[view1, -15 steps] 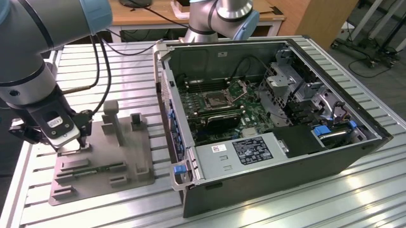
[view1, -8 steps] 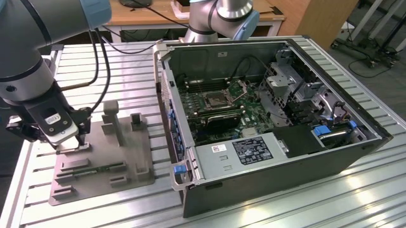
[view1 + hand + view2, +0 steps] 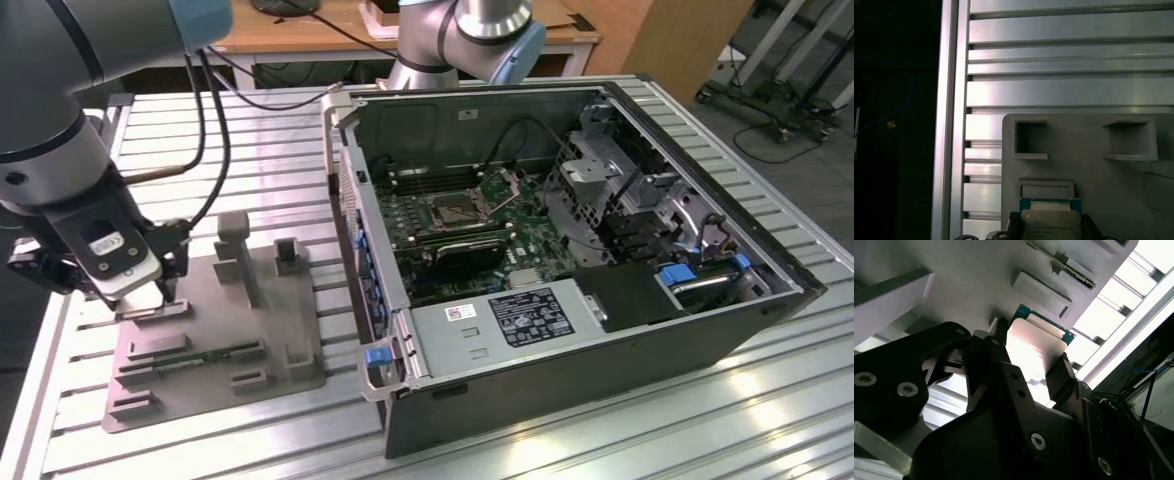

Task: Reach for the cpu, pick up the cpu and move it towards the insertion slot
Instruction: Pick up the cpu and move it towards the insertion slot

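Gripper [image 3: 142, 303] is at the exterior view's left, at about mid-height in the frame, pointing down over the far-left corner of the grey tray [image 3: 274, 345]. It is clamped on the cpu [image 3: 1036, 340]: in both wrist views the black fingers [image 3: 1060, 374] press against two opposite edges of the chip, silver top showing between them, green edge visible on the far side. Can't tell if the chip has cleared the tray surface. The tray lies on the slatted aluminium table [image 3: 200, 130] with a memory stick [image 3: 200, 357] in one of its grooves. The insertion slot [image 3: 447, 210] is on the green motherboard [image 3: 534, 245] inside the open computer case [image 3: 561, 375], mid-frame, well apart from the gripper and to the exterior view's right of the tray.
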`<action>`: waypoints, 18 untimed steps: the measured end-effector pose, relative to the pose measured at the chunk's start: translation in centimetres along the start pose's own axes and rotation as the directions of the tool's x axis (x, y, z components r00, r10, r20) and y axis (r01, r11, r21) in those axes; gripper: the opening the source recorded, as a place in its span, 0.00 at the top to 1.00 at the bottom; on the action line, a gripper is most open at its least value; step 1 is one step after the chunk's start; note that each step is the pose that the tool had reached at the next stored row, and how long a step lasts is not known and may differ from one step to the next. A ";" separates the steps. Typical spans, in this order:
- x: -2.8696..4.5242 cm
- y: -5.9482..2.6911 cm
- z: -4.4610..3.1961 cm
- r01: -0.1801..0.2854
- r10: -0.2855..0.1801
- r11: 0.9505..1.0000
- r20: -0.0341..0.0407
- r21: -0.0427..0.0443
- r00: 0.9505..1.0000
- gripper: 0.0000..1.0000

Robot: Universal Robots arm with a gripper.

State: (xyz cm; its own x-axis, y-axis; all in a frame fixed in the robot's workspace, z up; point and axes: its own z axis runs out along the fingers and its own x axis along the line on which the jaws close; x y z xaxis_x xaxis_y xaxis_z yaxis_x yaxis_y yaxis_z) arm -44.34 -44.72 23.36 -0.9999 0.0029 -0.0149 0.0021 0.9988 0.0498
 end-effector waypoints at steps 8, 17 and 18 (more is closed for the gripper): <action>-0.01 0.03 -0.73 0.000 0.000 1.000 0.000 -0.001 1.000 0.45; -0.01 0.04 -0.91 0.000 0.000 1.000 0.000 -0.001 1.000 0.45; -0.01 0.05 -0.95 0.000 0.000 1.000 0.000 -0.001 1.000 0.45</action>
State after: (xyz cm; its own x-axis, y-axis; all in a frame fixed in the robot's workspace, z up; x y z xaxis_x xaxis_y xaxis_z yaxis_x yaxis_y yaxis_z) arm -44.34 -44.72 24.31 -0.9999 0.0029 -0.0149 0.0021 0.9987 0.0513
